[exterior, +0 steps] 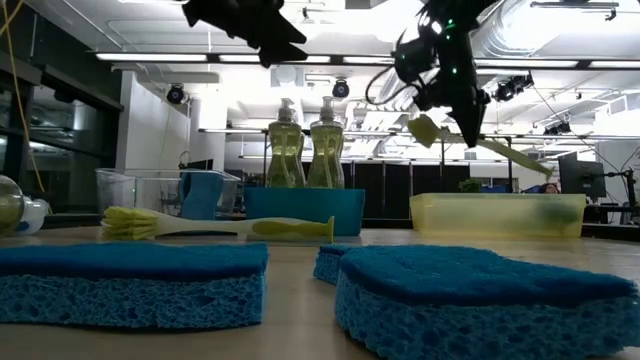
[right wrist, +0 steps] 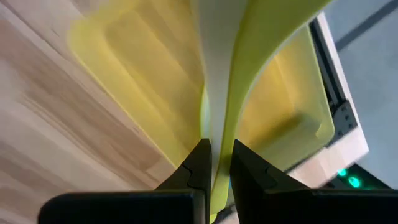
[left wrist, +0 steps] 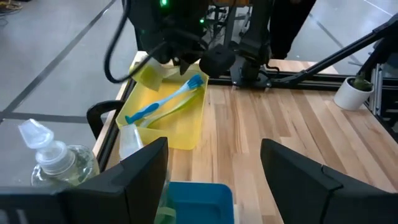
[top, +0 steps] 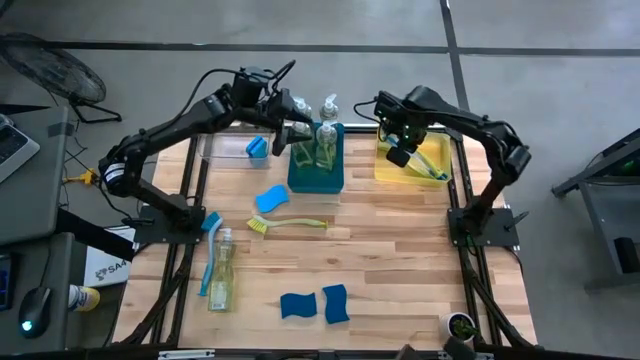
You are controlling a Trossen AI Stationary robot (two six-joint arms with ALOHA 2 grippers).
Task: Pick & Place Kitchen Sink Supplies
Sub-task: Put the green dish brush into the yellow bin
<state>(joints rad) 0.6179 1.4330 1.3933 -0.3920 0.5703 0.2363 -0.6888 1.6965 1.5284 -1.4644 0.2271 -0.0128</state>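
My right gripper (right wrist: 219,165) hangs over the yellow bin (top: 388,168) at the far right, shut on a lime-green dish brush (exterior: 480,142). A blue brush (left wrist: 163,101) lies inside that bin. My left gripper (left wrist: 214,174) stands open and holds nothing, above the teal bin (top: 330,182), in which two soap bottles (exterior: 305,150) stand upright. On the table lie another lime-green brush (top: 287,225), a blue brush (top: 210,250), a soap bottle (top: 220,282) on its side and three blue sponges (top: 270,198) (top: 298,305) (top: 335,303). My right gripper pinches the lime-green brush by its handle (right wrist: 219,134) between the two fingers, toward the head end. The fingers come from above, pointing steeply down, across the handle. The brush hangs tilted above the yellow bin, head (exterior: 424,130) higher and free end (exterior: 540,160) lower.
A clear bin (top: 225,150) with a blue sponge (top: 257,148) stands at the far left beside the teal bin. Bare wood lies open between the bins and the near sponges. A small white pot (left wrist: 353,92) stands at the near right corner.
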